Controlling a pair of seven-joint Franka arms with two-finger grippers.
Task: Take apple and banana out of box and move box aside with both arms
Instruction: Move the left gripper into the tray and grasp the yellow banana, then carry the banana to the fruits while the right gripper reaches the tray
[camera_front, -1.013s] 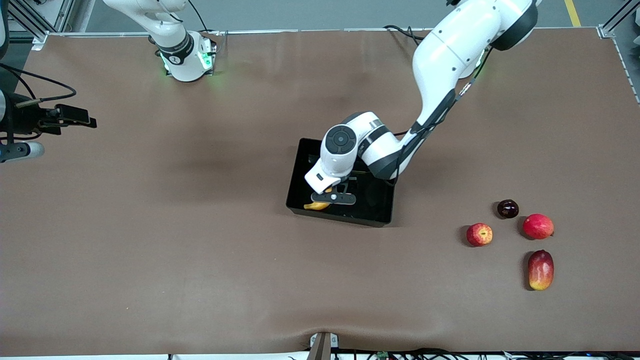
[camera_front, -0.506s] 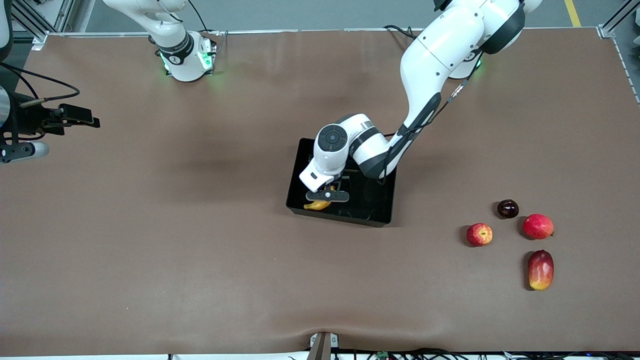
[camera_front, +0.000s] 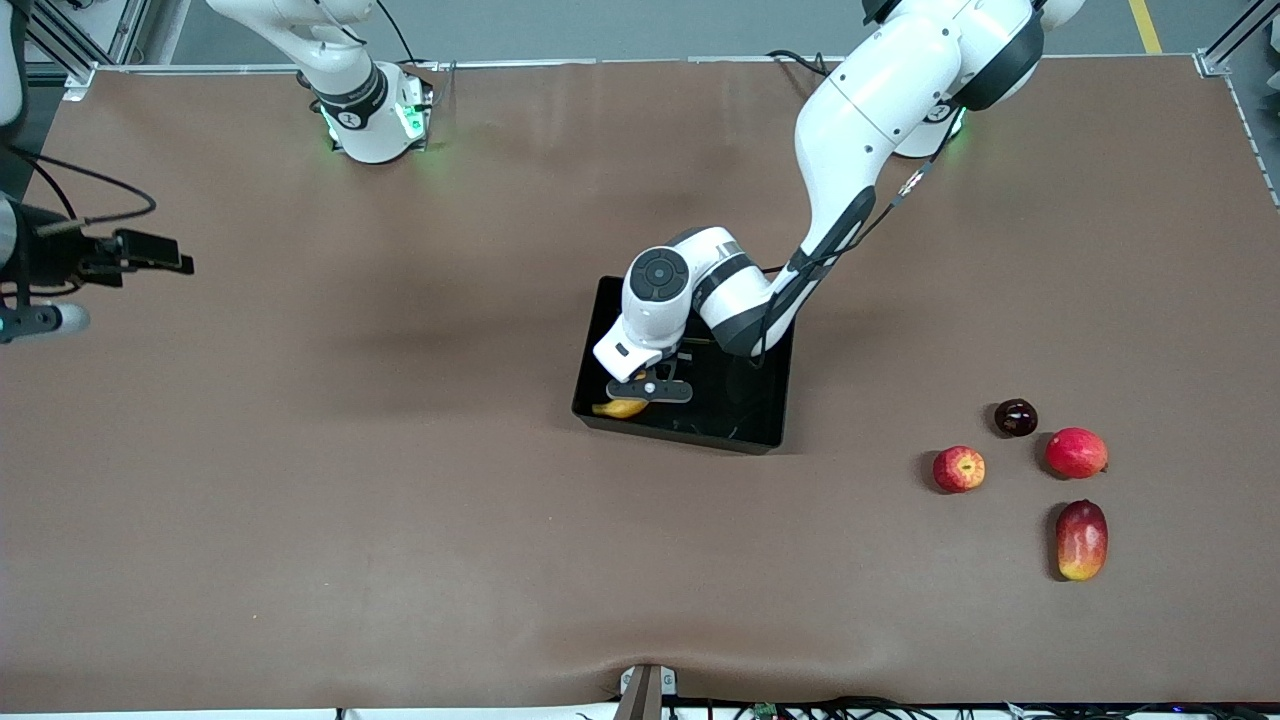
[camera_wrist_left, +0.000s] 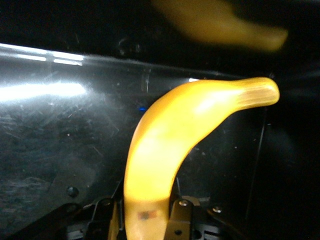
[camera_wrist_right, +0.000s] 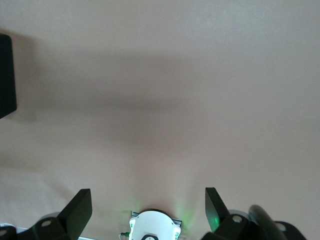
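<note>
The black box (camera_front: 690, 434) lies at the table's middle. My left gripper (camera_front: 651, 389) is down inside it, shut on the yellow banana (camera_front: 620, 407), whose free end is at the box's corner nearest the front camera, toward the right arm's end. In the left wrist view the banana (camera_wrist_left: 170, 135) rises from between the fingers (camera_wrist_left: 181, 220) against the glossy box wall (camera_wrist_left: 60, 90). The red apple (camera_front: 959, 468) lies on the table toward the left arm's end. My right gripper (camera_wrist_right: 147, 196) is open and empty, high over the table at the right arm's end; it is moving.
Near the apple lie a dark purple plum (camera_front: 1015, 417), a round red fruit (camera_front: 1076, 452) and an oval red-and-yellow mango (camera_front: 1081, 540). The right arm's base (camera_wrist_right: 154, 227) shows in the right wrist view. The brown table (camera_front: 400, 500) is bare elsewhere.
My left gripper has moved the banana a little toward the right arm's end inside the box. The right gripper has shifted slightly. The loose fruits have not moved.
</note>
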